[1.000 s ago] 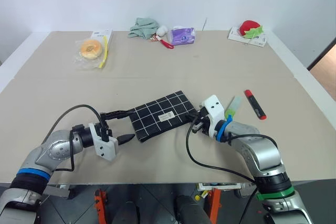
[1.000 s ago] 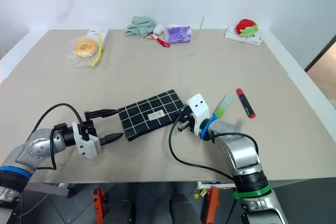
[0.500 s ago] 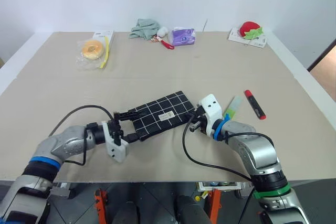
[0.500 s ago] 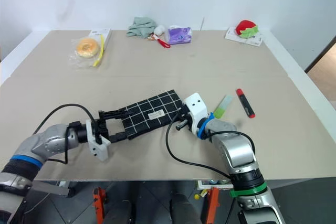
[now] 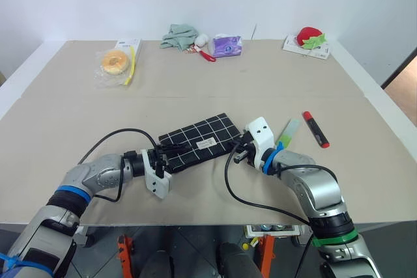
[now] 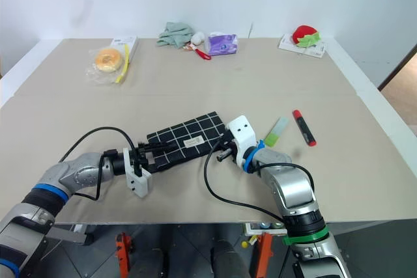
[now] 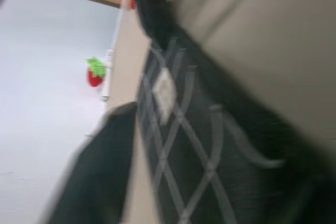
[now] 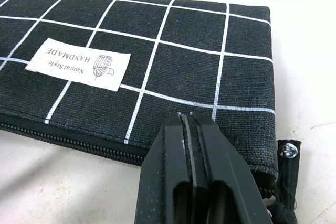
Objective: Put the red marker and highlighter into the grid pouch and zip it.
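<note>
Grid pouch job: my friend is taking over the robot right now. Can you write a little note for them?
Left end effector: closing on the near-left end of the grid pouch; grip not confirmed.
Right end effector: shut, at the pouch's right end near the zipper.
Red marker and highlighter: lying on the table, right of the pouch.
Done: nothing inside yet.
Left: open the pouch, put both in, zip.

Along the desk's (image 5: 195, 89) far edge I see a bagged donut (image 5: 115, 61), green cloth (image 5: 178, 34), purple packet (image 5: 227, 45) and strawberry toy (image 5: 310, 35).
</note>
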You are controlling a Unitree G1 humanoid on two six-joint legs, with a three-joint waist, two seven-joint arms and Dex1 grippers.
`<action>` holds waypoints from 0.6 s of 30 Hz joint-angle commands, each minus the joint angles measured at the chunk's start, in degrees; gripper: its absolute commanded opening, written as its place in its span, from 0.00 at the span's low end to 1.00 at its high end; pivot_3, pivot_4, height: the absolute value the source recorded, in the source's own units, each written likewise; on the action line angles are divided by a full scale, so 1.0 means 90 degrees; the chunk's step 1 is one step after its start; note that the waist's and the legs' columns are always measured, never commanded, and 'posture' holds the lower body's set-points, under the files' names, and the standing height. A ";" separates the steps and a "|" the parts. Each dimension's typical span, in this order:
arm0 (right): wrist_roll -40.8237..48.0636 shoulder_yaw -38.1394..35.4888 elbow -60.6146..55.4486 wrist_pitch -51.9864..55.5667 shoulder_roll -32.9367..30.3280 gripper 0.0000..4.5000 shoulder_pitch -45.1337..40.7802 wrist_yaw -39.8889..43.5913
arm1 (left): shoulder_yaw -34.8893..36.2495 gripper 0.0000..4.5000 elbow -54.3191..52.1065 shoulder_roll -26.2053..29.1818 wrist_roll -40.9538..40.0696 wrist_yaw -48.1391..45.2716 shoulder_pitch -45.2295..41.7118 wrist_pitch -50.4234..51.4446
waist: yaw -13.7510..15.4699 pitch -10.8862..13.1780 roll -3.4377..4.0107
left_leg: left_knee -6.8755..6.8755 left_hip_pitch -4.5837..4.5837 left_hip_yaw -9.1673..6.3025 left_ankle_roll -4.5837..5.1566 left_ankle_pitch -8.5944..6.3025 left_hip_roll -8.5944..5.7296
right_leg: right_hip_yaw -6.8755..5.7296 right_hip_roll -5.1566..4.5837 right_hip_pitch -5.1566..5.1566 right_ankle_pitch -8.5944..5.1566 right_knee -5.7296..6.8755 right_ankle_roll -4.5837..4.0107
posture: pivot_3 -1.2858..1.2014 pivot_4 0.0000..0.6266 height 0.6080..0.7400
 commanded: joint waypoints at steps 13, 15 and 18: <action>0.0661 -0.0957 -0.0550 -0.0601 0.0229 0.00 0.0126 0.0033 | -0.0351 0.00 -0.0038 -0.0092 -0.0660 -0.0791 0.0027 0.0443 | 0.0018 -0.0019 0.0034 | -0.0001 0.0003 -0.0001 0.0015 0.0010 -0.0008 | 0.0002 -0.0003 0.0008 -0.0004 -0.0001 0.0009 | 0.52 0.24 1.00; 0.1023 -0.1338 -0.0730 -0.0371 0.0248 0.00 0.0183 0.0045 | -0.0355 0.00 -0.0111 -0.0110 -0.0744 -0.0890 0.0061 0.0505 | 0.0021 -0.0018 0.0035 | -0.0002 0.0000 -0.0002 0.0015 0.0010 -0.0009 | 0.0002 -0.0005 0.0006 -0.0005 -0.0002 0.0010 | 0.52 0.24 1.00; 0.1316 -0.1729 -0.0865 -0.0124 0.0092 0.22 0.0304 0.0036 | -0.0377 0.00 -0.0220 -0.0119 -0.0836 -0.1073 0.0106 0.0656 | 0.0026 -0.0018 0.0035 | -0.0002 -0.0002 -0.0006 0.0015 0.0010 -0.0011 | 0.0000 -0.0007 0.0007 -0.0006 -0.0003 0.0012 | 0.52 0.24 1.00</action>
